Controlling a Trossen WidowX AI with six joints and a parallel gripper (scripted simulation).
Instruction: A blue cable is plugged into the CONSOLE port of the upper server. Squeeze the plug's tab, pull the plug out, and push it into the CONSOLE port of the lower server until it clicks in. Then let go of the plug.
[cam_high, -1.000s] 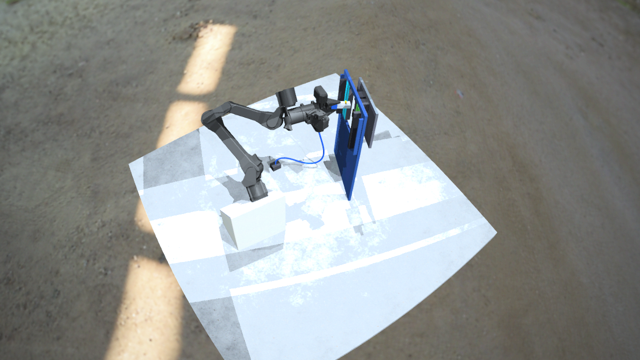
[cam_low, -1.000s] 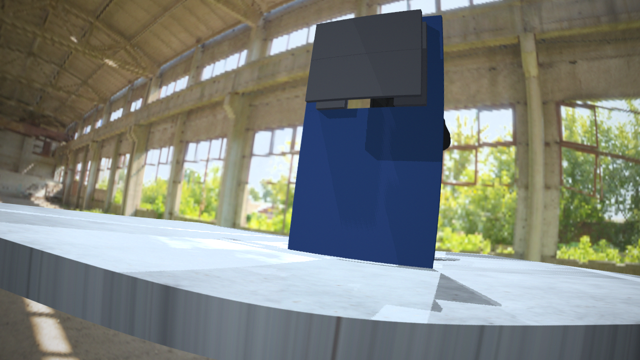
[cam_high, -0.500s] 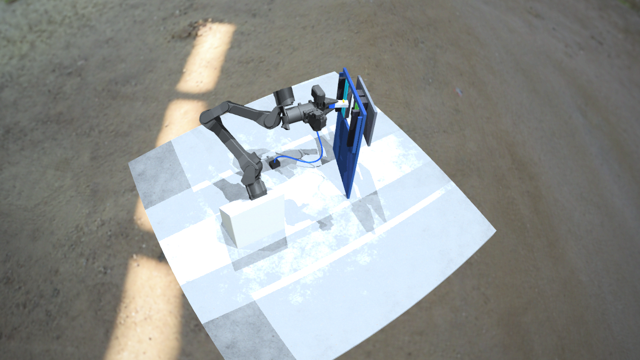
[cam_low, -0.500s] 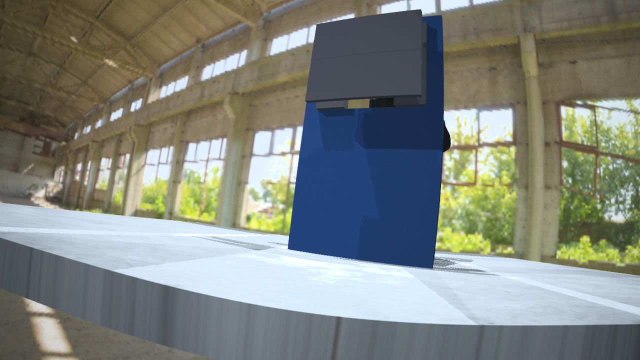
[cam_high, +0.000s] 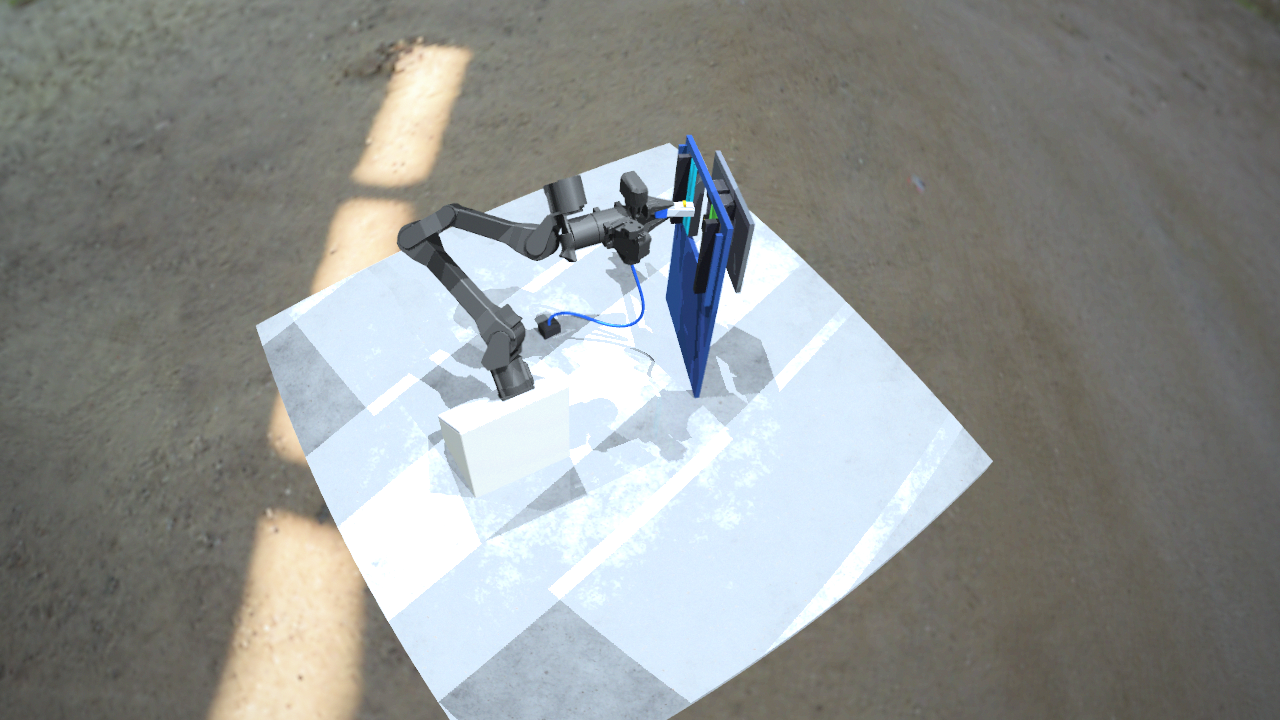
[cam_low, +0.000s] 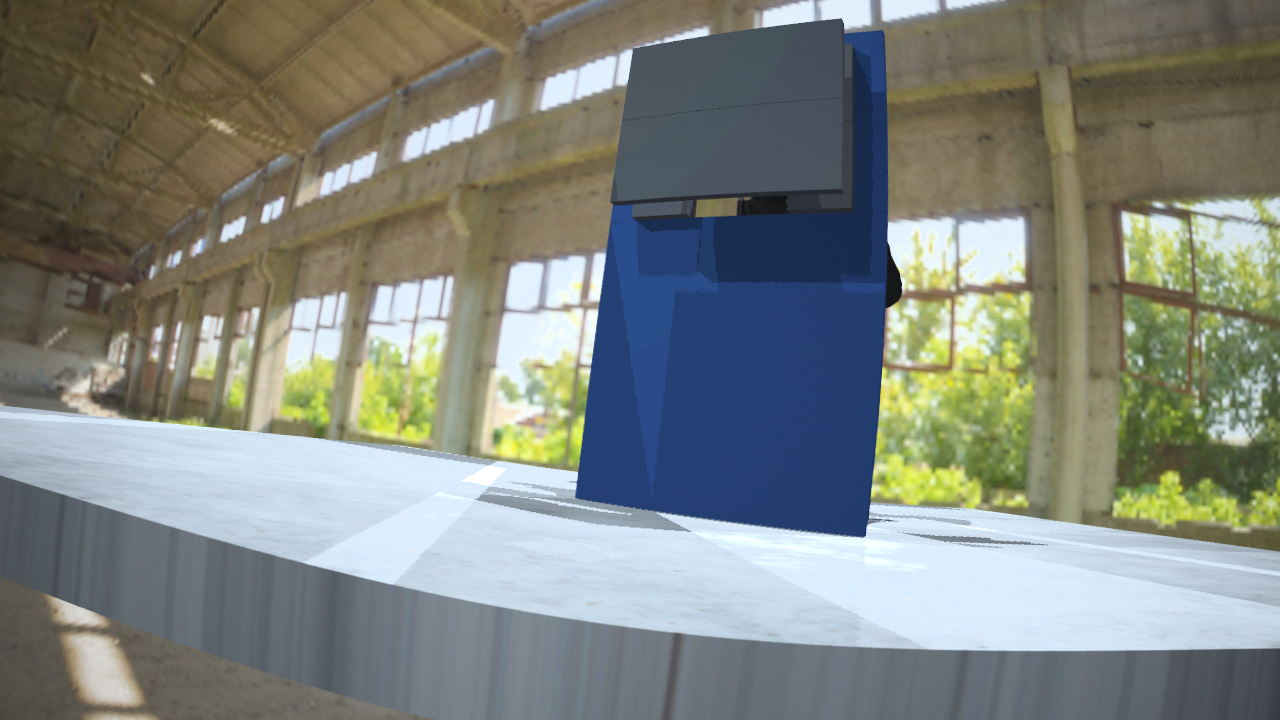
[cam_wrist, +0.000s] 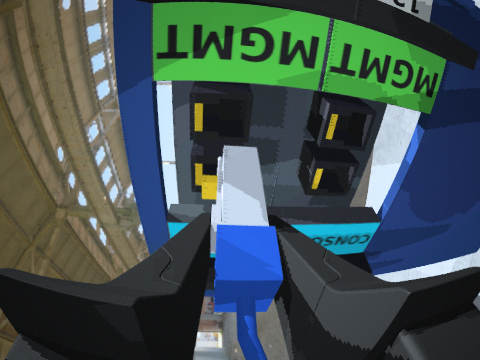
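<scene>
From my remote station, I hold the plug clamped in the gripper of the WidowX AI arm, its pale nose pointing to 12 o'clock in the wrist view. The plug is out in front of the port panel and appears clear of the 4 visible sockets, which sit at 11 to 2 o'clock. The blue cable trails from the plug's 6 o'clock end; in the top view it curves to a small black block toward 7 o'clock. By my reading, 2 steps are done, the tab squeeze and the pull. Remaining are 3: lining up with the lower server's CONSOLE port, pushing until the click, and letting go. Which socket that is, I cannot tell, as the CONSOLE label reads upside down.
</scene>
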